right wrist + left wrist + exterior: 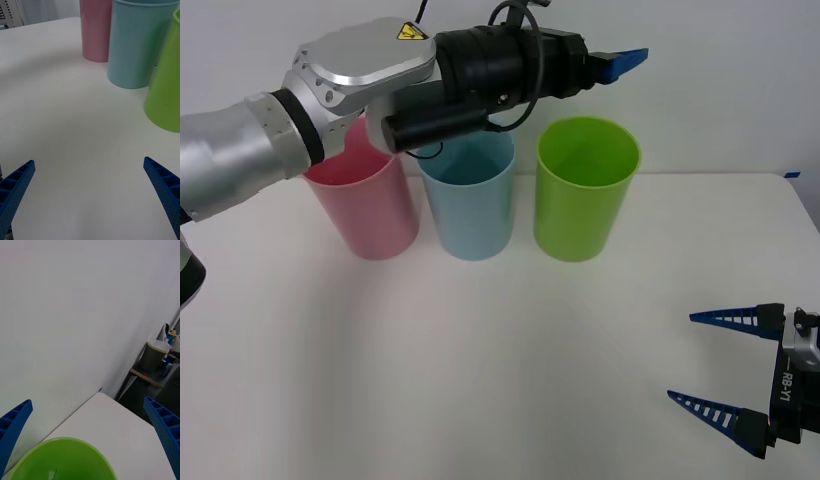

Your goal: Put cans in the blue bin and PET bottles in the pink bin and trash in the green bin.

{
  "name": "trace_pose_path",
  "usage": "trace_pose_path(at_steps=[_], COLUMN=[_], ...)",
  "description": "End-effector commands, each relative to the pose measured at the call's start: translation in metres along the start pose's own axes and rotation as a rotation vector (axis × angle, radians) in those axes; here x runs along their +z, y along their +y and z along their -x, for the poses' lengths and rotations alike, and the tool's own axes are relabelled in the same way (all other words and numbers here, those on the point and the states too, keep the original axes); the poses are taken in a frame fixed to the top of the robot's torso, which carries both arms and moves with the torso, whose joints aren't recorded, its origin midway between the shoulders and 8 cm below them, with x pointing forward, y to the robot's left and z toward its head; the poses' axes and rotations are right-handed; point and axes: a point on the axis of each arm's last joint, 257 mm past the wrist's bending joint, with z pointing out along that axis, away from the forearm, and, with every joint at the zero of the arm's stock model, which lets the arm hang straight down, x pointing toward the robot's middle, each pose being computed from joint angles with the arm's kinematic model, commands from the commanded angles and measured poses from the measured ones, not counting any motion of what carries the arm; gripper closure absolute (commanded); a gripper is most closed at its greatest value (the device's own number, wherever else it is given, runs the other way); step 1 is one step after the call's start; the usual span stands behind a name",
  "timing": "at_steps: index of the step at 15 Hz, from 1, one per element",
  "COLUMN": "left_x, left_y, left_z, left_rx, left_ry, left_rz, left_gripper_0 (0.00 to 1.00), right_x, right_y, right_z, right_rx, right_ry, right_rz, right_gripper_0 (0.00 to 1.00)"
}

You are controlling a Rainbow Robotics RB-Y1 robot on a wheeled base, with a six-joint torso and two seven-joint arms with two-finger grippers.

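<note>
We start from the green bin (587, 187), which stands upright at the right end of the row along the far edge of the counter (480, 380), with the blue bin (470, 205) just beside it in the middle and the pink bin (368, 210) at the left end. We can find no crumpled trash, can or bottle lying on the counter, and in the left wrist view the part of the green bin's inside that shows (63, 461) gives us no clear sight of any contents.

The relation that matters is vertical. Our left tool (620, 62) hangs above the row, reaching in from the left over the pink and blue bins, and its tip sits over the green bin's mouth, close to the rim. In the left wrist view its two blue fingers (13, 427) stand wide apart with nothing between them, and the green rim lies directly below the gap. So the bin's opening faces straight up at the tool.

Our right tool (725, 370) rests low near the counter's near right corner, well apart from the bins, its fingers (161, 183) also spread and empty, pointing toward the row.

We judge the left arm the nearer one to the green bin, and its next move likely a lift clear of the rim.
</note>
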Motion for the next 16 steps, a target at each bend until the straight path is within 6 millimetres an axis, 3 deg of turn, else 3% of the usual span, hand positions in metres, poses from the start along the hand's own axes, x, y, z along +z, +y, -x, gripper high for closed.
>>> trace_pose_path(at_steps=[1,4,8,11,16], left_x=[-0.014,-0.032,-0.063,-0.105,-0.176], left_y=[-0.009,-0.017,-0.028,-0.034,-0.031], left_z=[0.022,0.042,0.047,0.062,0.053], left_rx=[0.021,0.043,0.074,0.078,0.137], left_ry=[-0.072,-0.145,-0.212,-0.298,-0.334], left_rz=[-0.023,-0.032,-0.052,-0.063,-0.036], left_gripper_0=[0.00,0.00,0.00,0.00,0.00], right_x=[0.000,0.000,0.000,0.000,0.000], right_y=[0.000,0.000,0.000,0.000,0.000], right_z=[0.000,0.000,0.000,0.000,0.000], right_rx=[0.000,0.000,0.000,0.000,0.000], right_ry=[0.000,0.000,0.000,0.000,0.000], right_rz=[0.000,0.000,0.000,0.000,0.000], right_gripper_0=[0.00,0.00,0.00,0.00,0.00])
